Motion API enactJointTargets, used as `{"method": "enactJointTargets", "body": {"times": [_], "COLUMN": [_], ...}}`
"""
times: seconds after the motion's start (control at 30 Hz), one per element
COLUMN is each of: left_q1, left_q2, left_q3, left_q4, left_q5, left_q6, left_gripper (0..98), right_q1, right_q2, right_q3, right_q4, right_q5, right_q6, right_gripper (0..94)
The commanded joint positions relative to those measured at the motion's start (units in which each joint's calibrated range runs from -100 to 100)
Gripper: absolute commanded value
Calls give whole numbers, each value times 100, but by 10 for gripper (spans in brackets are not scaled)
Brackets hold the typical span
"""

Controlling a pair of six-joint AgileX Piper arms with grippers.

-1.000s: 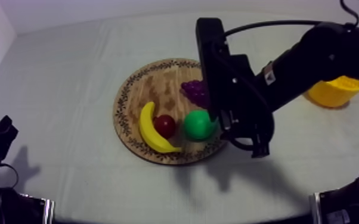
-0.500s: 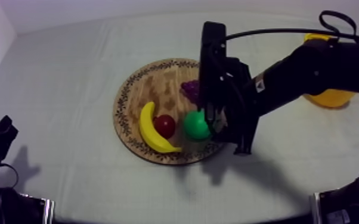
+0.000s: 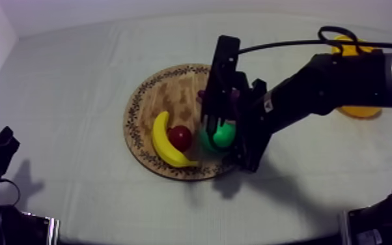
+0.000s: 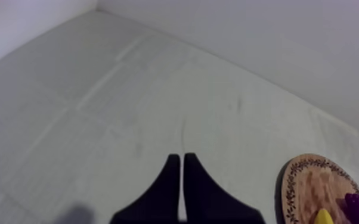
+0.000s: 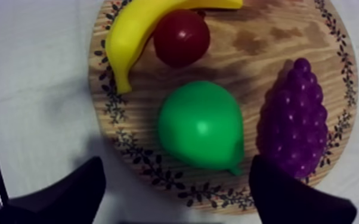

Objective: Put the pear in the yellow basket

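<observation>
Pear (image 3: pixel 222 135), green, lies on the round wooden board (image 3: pixel 166 91), near the rim on the side toward the yellow basket (image 3: pixel 359 112). The right gripper (image 5: pixel 176 182) hangs directly over the fruit with its two black fingers spread wide. One finger is over the cloth just outside the board's patterned rim and the other is over the rim beside the bunch of grapes (image 5: pixel 294 119). Neither finger touches the pear, which sits in the gap between them with its narrow end pointing toward the gripper.

Just beside the pear are the small red fruit (image 3: pixel 180 137) and, beyond that and touching it, the banana (image 3: pixel 163 141), which curves along the rim. The basket stands at the table's right side, well apart from the board and partly behind the right arm.

The left gripper (image 4: pixel 179 164) rests low at the left over the bare grey-white cloth (image 3: pixel 75 78). Its fingers are pressed together in a narrow wedge, holding nothing.
</observation>
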State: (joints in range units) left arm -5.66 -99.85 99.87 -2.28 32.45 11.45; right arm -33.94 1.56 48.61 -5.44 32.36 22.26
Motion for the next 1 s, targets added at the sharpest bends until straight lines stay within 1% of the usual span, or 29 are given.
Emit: {"method": "enactJointTargets", "body": {"times": [0.0,0.1,0.33,0.67,0.97], "left_q1": [-2,-2,-2,-2,-2], "left_q2": [2,2,2,2,2], "left_q3": [2,2,2,2,2], "left_q4": [0,0,0,0,0], "left_q5": [5,5,5,5,5], "left_q6": [-1,-1,0,0,0], "left_gripper": [1,1,1,1,1], "right_q1": [-4,10,60,125,152], "right_q2": [100,237,596,1151,1578], "right_q3": [-43,-144,-459,-767,-1046], "right_q4": [44,56,192,266,338], "right_q5": [-45,-113,-199,-210,-233], "right_q6": [-75,-51,1,275,391], "right_gripper": [785,784,774,754,748]}}
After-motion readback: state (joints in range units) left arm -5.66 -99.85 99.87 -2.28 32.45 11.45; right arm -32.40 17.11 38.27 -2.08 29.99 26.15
